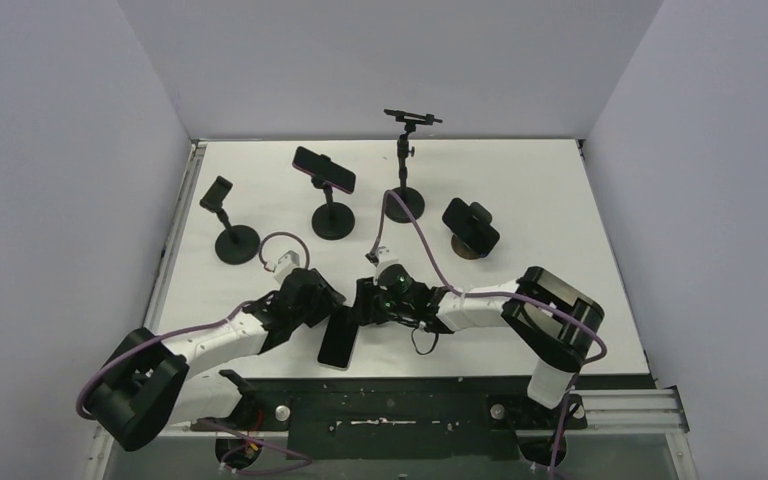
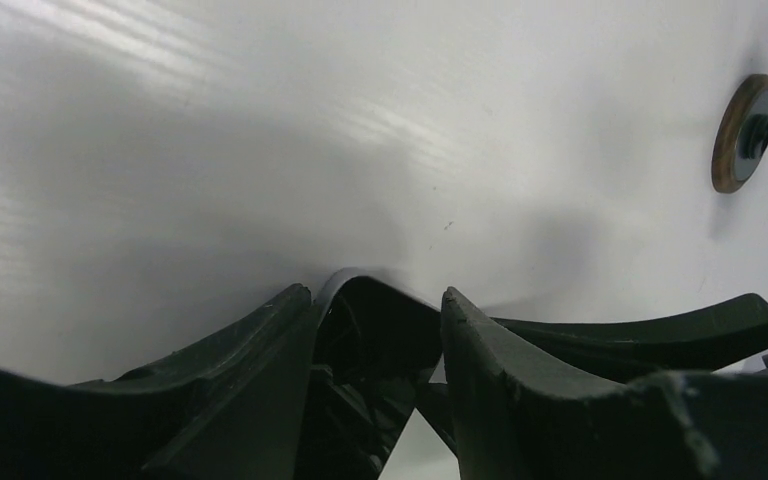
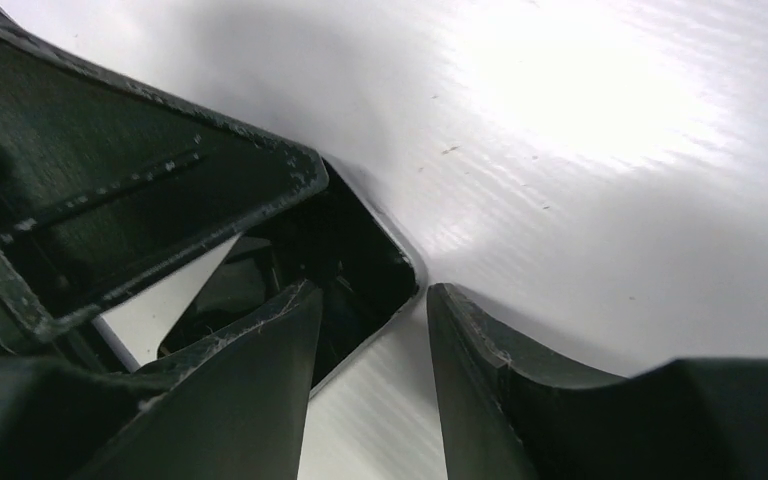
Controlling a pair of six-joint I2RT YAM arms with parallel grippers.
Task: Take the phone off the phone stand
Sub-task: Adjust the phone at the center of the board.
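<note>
A matte white table (image 1: 560,220) carries four desk stands in a loose row, and the tallest is a thin black pole on a round foot with a flat bare clamp on top (image 1: 403,160). Forward of that tall stand, towards the arm bases and a little to its left, a glossy black slab phone with rounded corners (image 1: 338,338) lies flat on the table. Its upper end sits between two grippers. The left gripper (image 2: 375,295) reaches in from the tall stand's left. Its coarse black plastic fingers (image 2: 250,350) stand partly apart with the phone's rounded end filling the gap, though I cannot tell whether they press on it. The right gripper (image 3: 374,292) comes from the opposite side. Its jaws are spread around a phone corner, and white table shows between the silvery phone edge and one finger. Left of the tall stand, a disc-footed stand holds a dark phone tilted (image 1: 325,172), and a smaller black stand (image 1: 228,215) is farther left. To the tall stand's right is a squat stand on a brown wooden disc (image 1: 470,228).
</note>
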